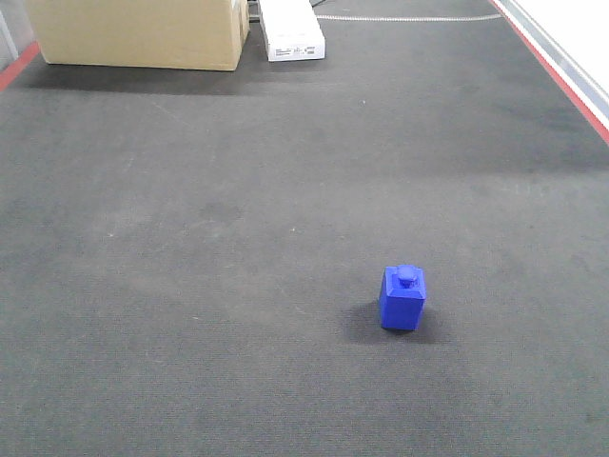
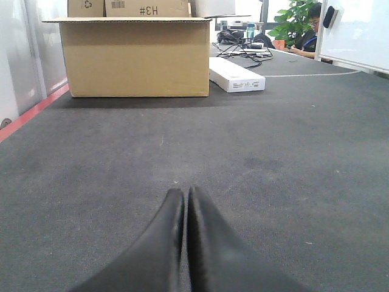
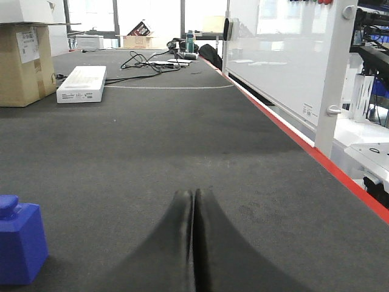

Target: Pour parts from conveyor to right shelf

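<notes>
The dark grey belt point(image 1: 190, 286) runs right up to the lens, with a red strip point(image 1: 561, 81) on its right edge. A big cardboard box point(image 1: 143, 33) sits far back by its left edge, with a flat white box point(image 1: 293, 33) just beside it. The left gripper point(image 2: 185, 198) and right gripper point(image 3: 193, 198) both have their black jaws pressed together on nothing, and the small blue block point(image 1: 402, 297) stands upright right of the belt's middle, near the right gripper but apart from it.
</notes>
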